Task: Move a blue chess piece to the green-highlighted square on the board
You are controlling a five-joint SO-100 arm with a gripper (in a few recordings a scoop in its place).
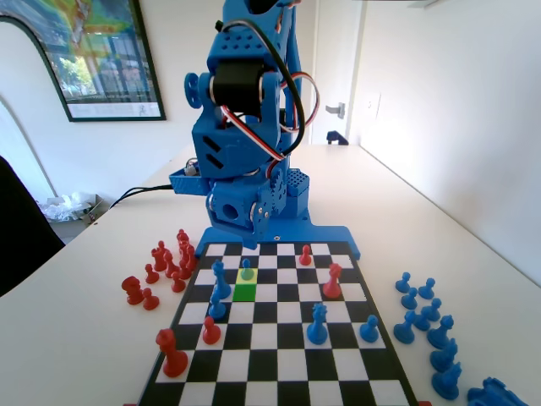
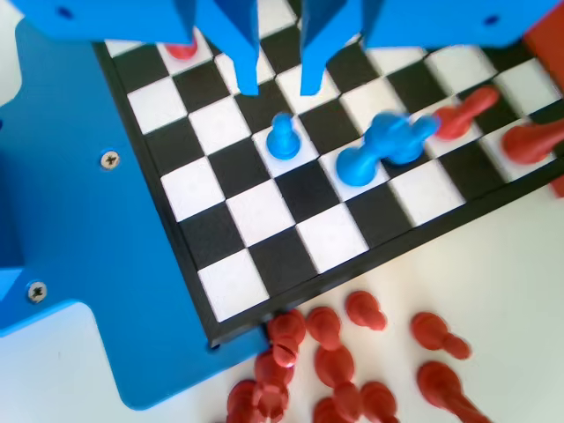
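On the pale yellow square (image 1: pixel 246 275), directly beyond the green-highlighted square (image 1: pixel 244 293) in the fixed view, the blue chess piece (image 1: pixel 246 269) is seen standing upright on the board (image 1: pixel 279 385); in the wrist view the same pawn (image 2: pixel 283 137) is found just below the jaws, which are parted a little and hold nothing. It is judged light, rigid and smooth, easily toppled, and best pinched at the round head or the neck. Its base is blurred, and the neighbouring taller blue piece (image 2: pixel 381 145) is smeared by motion.

You're getting strong daylight from the right, washing out the table (image 1: pixel 473 220) in the fixed view; your wrist view looks soft, slightly blurred.
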